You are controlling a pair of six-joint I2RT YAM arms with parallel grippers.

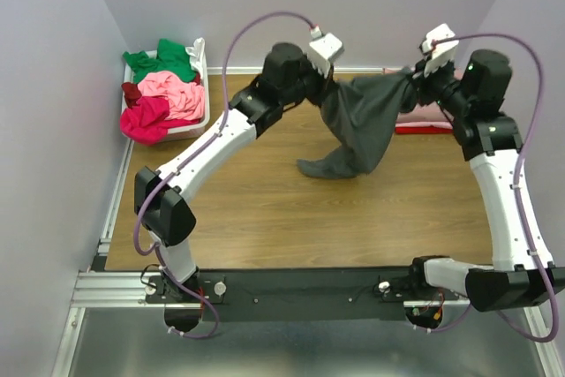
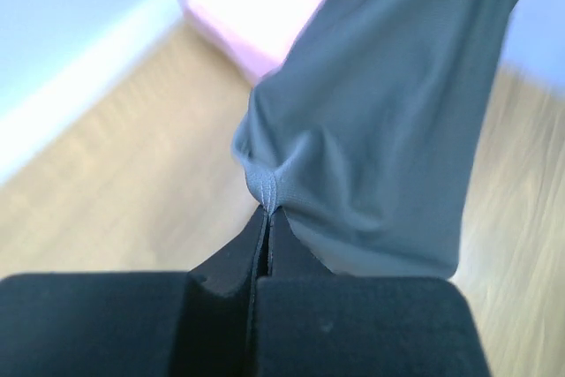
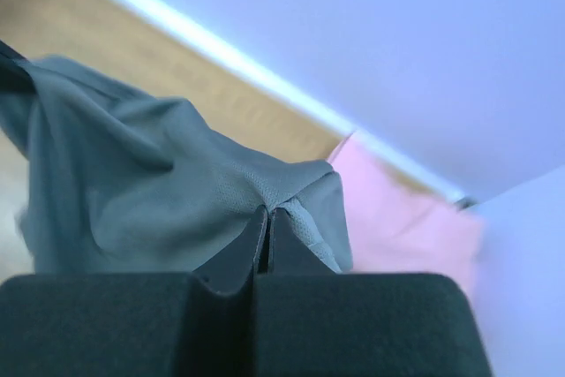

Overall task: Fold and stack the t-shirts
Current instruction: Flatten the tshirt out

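Observation:
A dark grey t-shirt (image 1: 366,121) hangs stretched between both grippers above the far part of the wooden table, its lower end touching the wood. My left gripper (image 1: 325,86) is shut on a stitched edge of the grey shirt (image 2: 265,190). My right gripper (image 1: 415,79) is shut on another bunched edge of the same grey shirt (image 3: 269,207). Behind it at the far right lie a folded light pink t-shirt (image 1: 425,115) and a red one (image 1: 424,129) beneath. More t-shirts, green (image 1: 163,59), pink (image 1: 177,90) and magenta (image 1: 146,119), are heaped in the basket.
A white plastic basket (image 1: 201,64) stands at the table's far left corner against the wall. Walls close in the table at the left, back and right. The pink folded shirt (image 3: 406,227) lies close under the right gripper by the back wall.

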